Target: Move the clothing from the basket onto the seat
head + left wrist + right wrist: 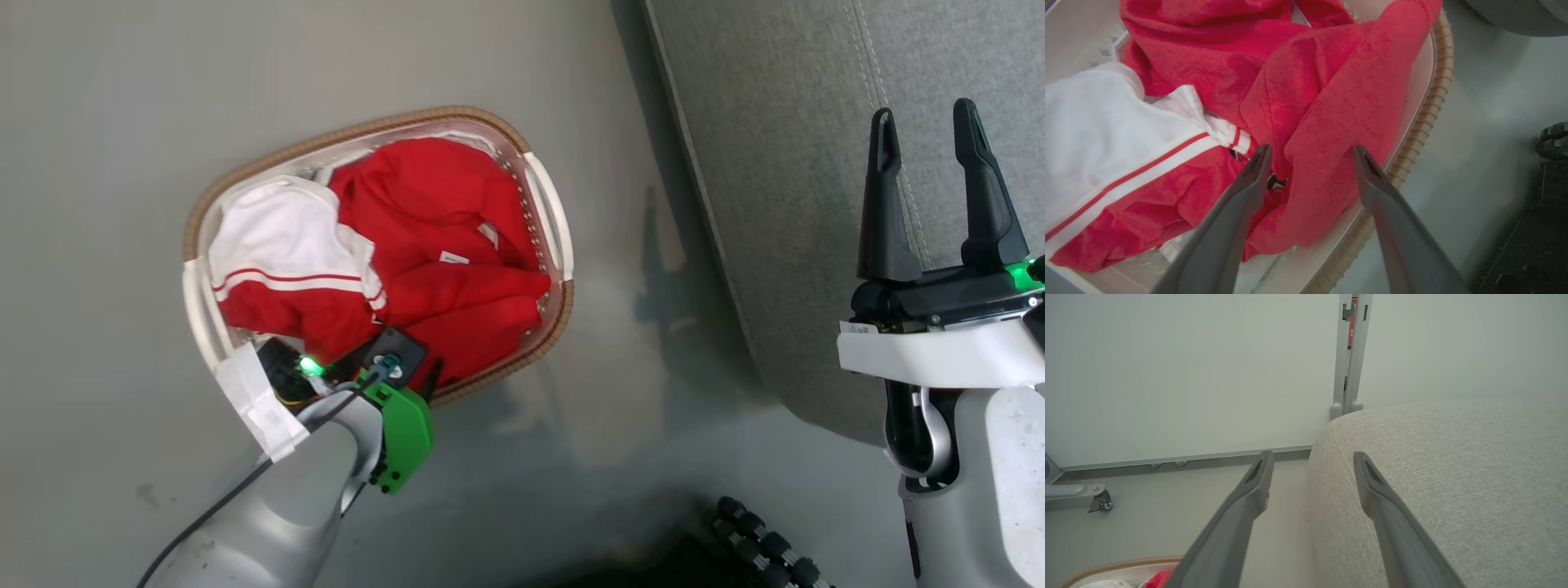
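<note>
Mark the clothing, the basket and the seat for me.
clothing (441, 196), head view, red fabric at the pile's middle.
basket (408, 117), head view, upper stretch of the brown woven rim.
seat (784, 204), head view, bare grey cushion fabric.

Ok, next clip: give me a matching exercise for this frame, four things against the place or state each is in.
Things
1. bright red soft fabric clothing with white panels
2. white perforated plastic basket with a brown woven rim
3. left claw
4. right claw

Places or states
A. open and empty, near the large grey woven-fabric seat
B. open, a red fold between its fingers
C. heaped inside the basket
D. standing on the floor beside the seat

Pairs: 1-C; 2-D; 3-B; 4-A
</note>
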{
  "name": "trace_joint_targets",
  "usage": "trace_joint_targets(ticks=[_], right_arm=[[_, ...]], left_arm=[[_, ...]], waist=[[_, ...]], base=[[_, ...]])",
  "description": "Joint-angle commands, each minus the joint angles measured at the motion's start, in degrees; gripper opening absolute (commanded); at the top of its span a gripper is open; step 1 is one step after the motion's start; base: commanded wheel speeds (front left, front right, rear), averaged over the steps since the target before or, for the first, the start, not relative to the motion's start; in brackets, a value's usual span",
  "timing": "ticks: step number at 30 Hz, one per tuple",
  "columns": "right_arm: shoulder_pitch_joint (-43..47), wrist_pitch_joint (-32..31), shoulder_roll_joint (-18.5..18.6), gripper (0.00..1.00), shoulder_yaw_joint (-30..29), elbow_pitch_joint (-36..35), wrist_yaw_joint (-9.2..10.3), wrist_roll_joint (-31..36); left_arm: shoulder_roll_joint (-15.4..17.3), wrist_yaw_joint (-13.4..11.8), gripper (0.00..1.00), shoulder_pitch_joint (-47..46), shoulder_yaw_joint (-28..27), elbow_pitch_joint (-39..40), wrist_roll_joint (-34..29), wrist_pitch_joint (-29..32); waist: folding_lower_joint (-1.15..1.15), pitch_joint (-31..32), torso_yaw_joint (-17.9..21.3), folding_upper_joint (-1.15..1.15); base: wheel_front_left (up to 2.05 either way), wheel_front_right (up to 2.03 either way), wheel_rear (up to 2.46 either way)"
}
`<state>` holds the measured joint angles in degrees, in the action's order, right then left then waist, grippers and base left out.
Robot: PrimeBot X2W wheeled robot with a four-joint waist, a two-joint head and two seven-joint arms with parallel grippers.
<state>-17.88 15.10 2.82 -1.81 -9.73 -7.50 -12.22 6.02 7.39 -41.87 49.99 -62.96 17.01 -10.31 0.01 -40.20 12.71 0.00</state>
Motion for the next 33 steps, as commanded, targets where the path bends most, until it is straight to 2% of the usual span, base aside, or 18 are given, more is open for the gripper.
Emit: trace_joint_targets(ticks=[1, 11, 12, 13, 14, 15, 20, 26, 29, 33], right_arm=[[-0.8, 0.1, 0.1, 1.00, 0.2, -0.4, 0.02, -0.6], [-1.9, 0.1, 0.1, 1.00, 1.1, -1.1, 0.02, -2.2], [-1.9, 0.1, 0.1, 1.00, 1.0, -1.2, 0.02, -2.3], [-2.0, 0.1, 0.1, 1.00, 1.0, -1.1, 0.02, -2.4], [-2.0, 0.1, 0.1, 1.00, 1.0, -1.1, 0.02, -2.4], [-2.0, 0.1, 0.1, 1.00, 0.9, -1.0, 0.02, -2.4], [-2.1, 0.1, 0.1, 1.00, 0.9, 0.1, 0.02, -2.3], [-1.9, 0.1, 0.2, 1.00, 0.3, 1.9, 0.02, -1.0], [-0.8, 0.1, 0.2, 1.00, -0.2, 2.9, 0.03, 0.2], [1.2, 0.1, 0.2, 1.00, -0.7, 4.6, 0.03, 2.0]], left_arm=[[0.8, 0.1, 1.00, -1.4, 0.1, -0.8, 0.3, 0.2], [1.4, 0.1, 1.00, -4.3, 1.3, -5.5, 2.4, 1.1], [1.3, 0.1, 0.84, -4.6, 1.3, -5.8, 2.5, 1.1], [1.1, 0.1, 0.46, -4.9, 1.4, -6.1, 2.7, 1.2], [0.9, 0.1, 0.21, -5.0, 1.5, -6.3, 2.8, 1.1], [0.8, 0.1, 0.00, -4.9, 1.6, -6.5, 2.9, 0.9], [0.4, 0.1, 0.00, -4.3, 2.5, -6.2, 3.5, -1.5], [0.9, 0.1, 0.00, -2.4, 2.2, -4.0, 5.1, -4.3], [1.3, 0.1, 0.00, -1.3, 1.7, -1.2, 5.9, -4.9], [3.0, -0.6, 0.00, 0.4, -1.0, 7.2, 5.9, -4.9]], waist=[[-0.01, -4.0, 3.9, 0.00], [-0.01, -5.7, 5.4, 0.00], [-0.01, -5.7, 5.5, 0.00], [-0.01, -5.6, 5.5, 0.00], [-0.01, -5.6, 5.4, 0.00], [-0.01, -5.3, 5.3, 0.00], [-0.01, -3.1, 4.4, 0.00], [-0.01, 3.2, 2.3, 0.00], [-0.01, 7.3, 0.5, 0.00], [-0.01, 13.1, -2.2, 0.00]], base=[[0.00, 0.00, 0.00], [0.00, 0.00, 0.00], [0.00, 0.00, 0.00], [0.00, 0.00, 0.00], [0.00, 0.00, 0.00], [0.00, 0.00, 0.00], [0.00, 0.00, 0.00], [0.00, 0.00, 0.00], [0.00, 0.00, 0.00], [0.00, 0.00, 0.00]])
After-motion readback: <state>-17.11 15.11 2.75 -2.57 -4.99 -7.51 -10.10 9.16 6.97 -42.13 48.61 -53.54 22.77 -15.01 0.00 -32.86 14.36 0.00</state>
